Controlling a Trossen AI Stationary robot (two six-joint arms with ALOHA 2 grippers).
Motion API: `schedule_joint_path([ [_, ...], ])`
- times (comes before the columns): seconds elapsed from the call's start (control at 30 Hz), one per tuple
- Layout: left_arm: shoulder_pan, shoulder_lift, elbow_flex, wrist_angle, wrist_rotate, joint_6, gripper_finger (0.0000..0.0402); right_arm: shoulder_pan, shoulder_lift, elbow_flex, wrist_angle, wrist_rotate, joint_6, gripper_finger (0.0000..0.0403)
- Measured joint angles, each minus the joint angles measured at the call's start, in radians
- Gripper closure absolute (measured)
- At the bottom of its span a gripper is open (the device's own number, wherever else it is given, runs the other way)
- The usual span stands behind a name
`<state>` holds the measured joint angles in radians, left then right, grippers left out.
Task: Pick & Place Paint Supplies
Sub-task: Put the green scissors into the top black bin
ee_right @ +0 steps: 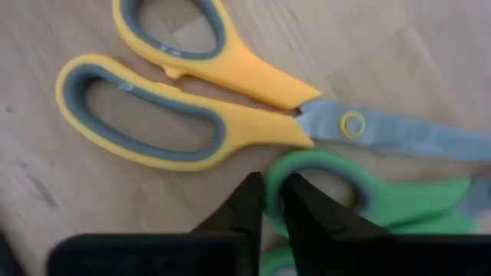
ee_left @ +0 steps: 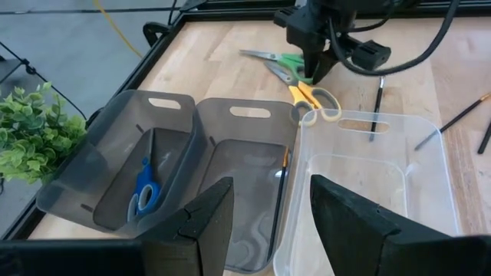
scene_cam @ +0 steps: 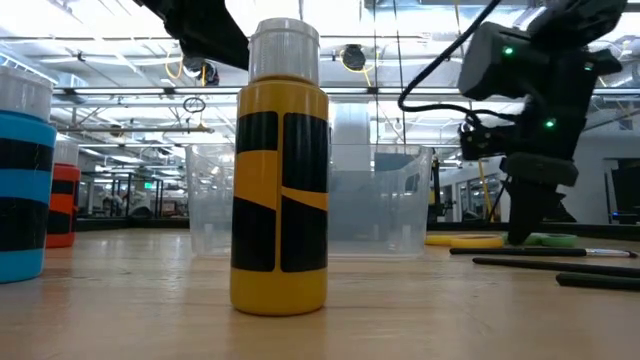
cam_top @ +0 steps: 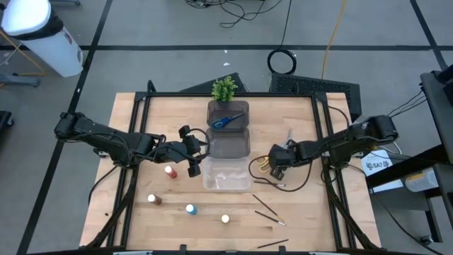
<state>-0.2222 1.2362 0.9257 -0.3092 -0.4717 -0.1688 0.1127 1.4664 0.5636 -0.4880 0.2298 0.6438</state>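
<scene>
My right gripper [cam_top: 274, 168] points down at the table right of the clear bin [cam_top: 226, 174], shut on the green scissors [ee_right: 368, 207]. These lie on the wood beside the yellow scissors [ee_right: 192, 100]. My left gripper [ee_left: 265, 203] is open and empty, above the table left of the bins [cam_top: 192, 153]. Blue scissors [ee_left: 143, 192] lie in the far dark bin [cam_top: 228, 115]. One paintbrush [ee_left: 282, 172] lies in the middle dark bin [cam_top: 231, 144]. The red [cam_top: 170, 171], brown [cam_top: 151, 200], blue [cam_top: 190, 209] and yellow [cam_top: 225, 219] bottles stand on the near left of the table. Brushes [cam_top: 267, 207] lie at the near right. My right gripper pinches the rim of one handle ring of the green scissors [ee_right: 274, 201] between its two fingers, one finger [ee_right: 311, 218] inside the ring and one outside. The fingers come from above, pointing down. The scissors lie flat on the table.
A small green potted plant [cam_top: 224, 88] stands at the far edge behind the bins. A black frame [cam_top: 134, 106] runs around the table's sides. In the low view the yellow bottle [scene_cam: 280, 180] stands close in front of the clear bin [scene_cam: 400, 200].
</scene>
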Motion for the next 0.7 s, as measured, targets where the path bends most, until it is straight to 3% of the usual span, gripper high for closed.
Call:
schedule_joint_path([
  [0.07,0.000,0.000,0.000,0.000,0.000,0.000,0.0215,-0.001,0.021,0.001,-0.005,0.000,-0.001,0.0387],
  [0.27,0.000,0.000,0.000,0.000,0.000,0.000,0.0215,0.000,0.026,0.002,-0.007,0.008,0.002,0.0389],
  [0.53,0.000,0.000,0.000,0.010,0.000,0.001,0.0215,0.033,-0.149,0.041,-0.113,0.087,0.002,0.0390],
  [0.7,0.000,0.000,0.000,0.023,0.000,0.009,0.0215,0.067,-0.235,0.094,-0.071,0.137,-0.024,0.0391],
])
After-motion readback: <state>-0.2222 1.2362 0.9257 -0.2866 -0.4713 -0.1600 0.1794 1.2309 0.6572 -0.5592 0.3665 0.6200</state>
